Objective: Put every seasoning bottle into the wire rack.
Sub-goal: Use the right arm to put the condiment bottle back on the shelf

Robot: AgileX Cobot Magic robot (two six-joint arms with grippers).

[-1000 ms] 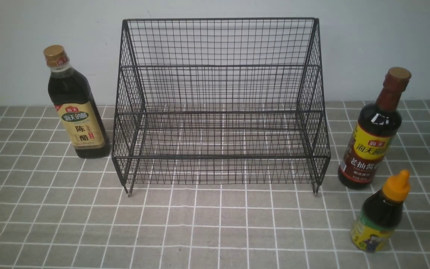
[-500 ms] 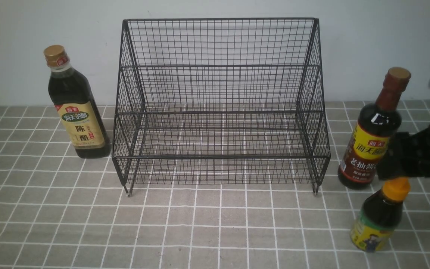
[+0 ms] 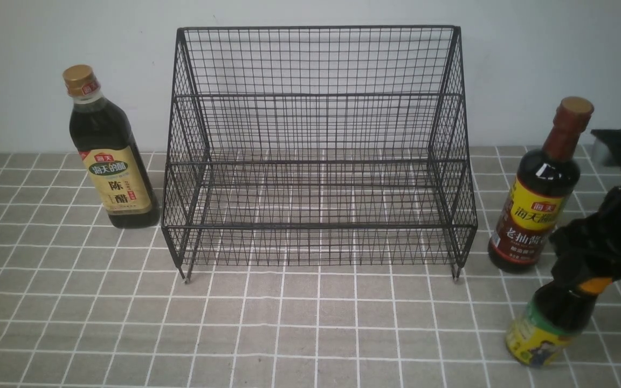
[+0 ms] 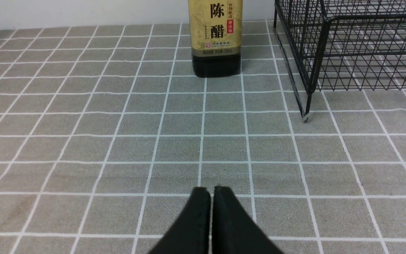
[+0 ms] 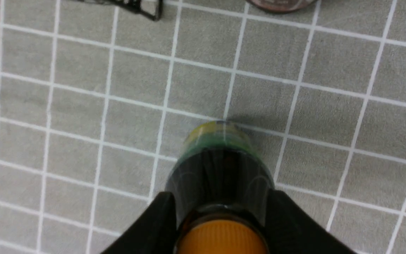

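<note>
The black wire rack (image 3: 316,129) stands empty at the back middle of the table. Left of it is the tall gold-capped seasoning bottle (image 3: 112,172), whose lower label (image 4: 217,38) faces my left gripper (image 4: 211,191); that gripper is shut and empty, well short of the bottle. Right of the rack stands the tall brown-capped bottle (image 3: 537,205). In front of it, the short orange-capped bottle (image 3: 541,334) leans slightly. My right gripper (image 3: 580,275) has come down over its cap. In the right wrist view the right gripper (image 5: 220,195) holds the orange cap of this short bottle (image 5: 220,165) between both fingers.
The table wears a grey cloth with a white grid (image 3: 310,334). A white wall (image 3: 19,81) rises right behind the rack. The rack's front right leg (image 5: 153,12) and the brown-capped bottle's base (image 5: 280,2) lie just beyond the short bottle.
My right arm came in from the right and dropped onto the short bottle, covering most of its orange cap; the bottle now leans a little. The left gripper has not moved.
</note>
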